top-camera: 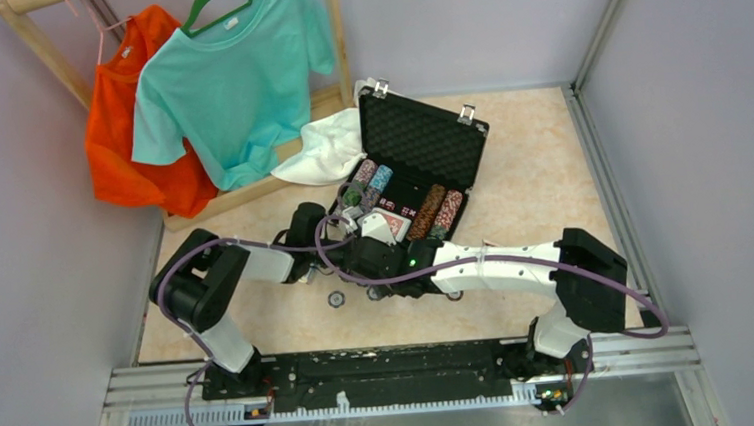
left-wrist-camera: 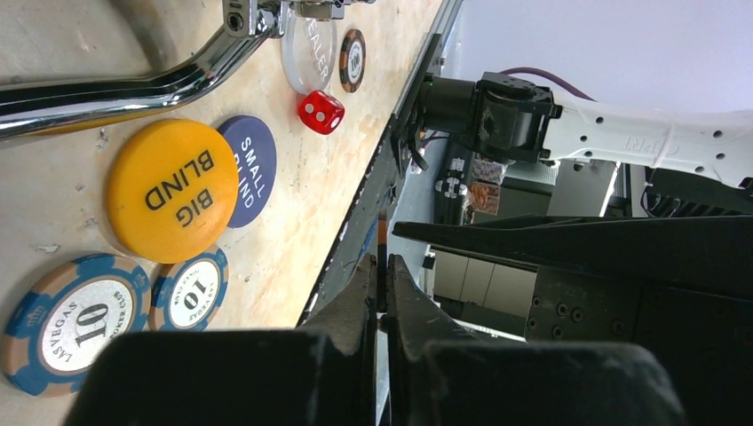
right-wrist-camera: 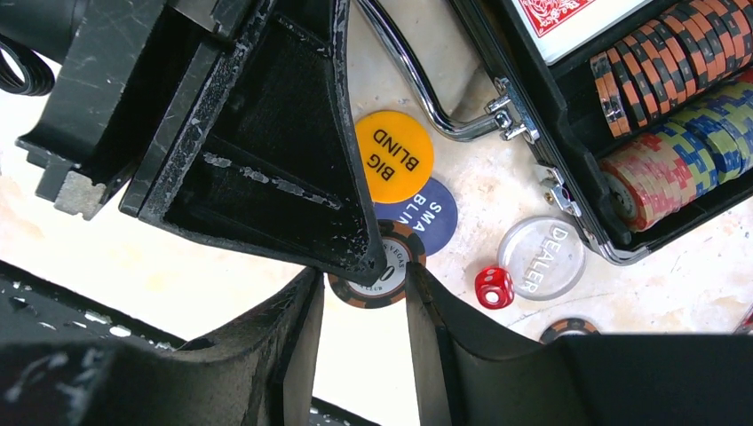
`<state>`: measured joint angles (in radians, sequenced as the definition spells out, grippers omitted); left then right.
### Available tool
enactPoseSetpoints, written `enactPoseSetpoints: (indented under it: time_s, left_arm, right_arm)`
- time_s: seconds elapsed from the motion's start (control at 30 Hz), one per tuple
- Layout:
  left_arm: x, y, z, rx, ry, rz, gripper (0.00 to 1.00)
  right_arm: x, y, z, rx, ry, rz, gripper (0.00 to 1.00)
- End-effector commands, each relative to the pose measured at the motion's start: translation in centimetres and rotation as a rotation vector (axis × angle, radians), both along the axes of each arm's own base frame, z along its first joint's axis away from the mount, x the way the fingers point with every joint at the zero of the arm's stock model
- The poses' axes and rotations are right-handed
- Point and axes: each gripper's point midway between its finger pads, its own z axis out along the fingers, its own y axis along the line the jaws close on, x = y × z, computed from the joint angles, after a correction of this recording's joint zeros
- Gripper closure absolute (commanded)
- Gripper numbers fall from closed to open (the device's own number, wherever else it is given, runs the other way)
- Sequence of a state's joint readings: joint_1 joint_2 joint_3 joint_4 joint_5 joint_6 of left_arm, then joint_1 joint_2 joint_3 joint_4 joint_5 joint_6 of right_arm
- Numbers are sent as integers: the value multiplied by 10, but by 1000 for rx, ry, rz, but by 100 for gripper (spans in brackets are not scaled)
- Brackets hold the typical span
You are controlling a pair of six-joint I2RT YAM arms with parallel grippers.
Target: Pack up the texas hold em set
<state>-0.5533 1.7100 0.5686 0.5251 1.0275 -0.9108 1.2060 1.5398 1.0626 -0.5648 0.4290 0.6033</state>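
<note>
Both wrist views show orange-black chip seemingly pinched in left tool; right tool half open, empty; case lid up.

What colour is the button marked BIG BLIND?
The button is yellow-orange with black letters, clearest in the left wrist view.

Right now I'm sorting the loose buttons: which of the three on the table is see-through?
The DEALER button: clear plastic, beside the red die. The BIG BLIND button is solid yellow, the SMALL BLIND button dark blue.
</note>
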Motion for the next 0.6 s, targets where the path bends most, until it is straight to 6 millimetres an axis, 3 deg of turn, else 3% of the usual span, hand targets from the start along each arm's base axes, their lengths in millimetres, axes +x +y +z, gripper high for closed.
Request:
enactPoseSetpoints:
  time_s: [0.0, 0.2, 0.37, 0.57]
  left_arm:
    - [-7, -3, 5, -37, -20, -48, 100]
    - [-5, -5, 11, -68, -33, -40, 100]
    - [12, -5, 7, -32, -38, 31, 100]
    - [34, -11, 16, -21, -155, 61, 100]
  right_arm:
    - [14, 14, 18, 55, -48, -21, 61]
    - [15, 11, 18, 43, -55, -26, 61]
    - [12, -4, 26, 41, -64, -40, 57]
    - [7, -16, 60, 173, -84, -8, 53]
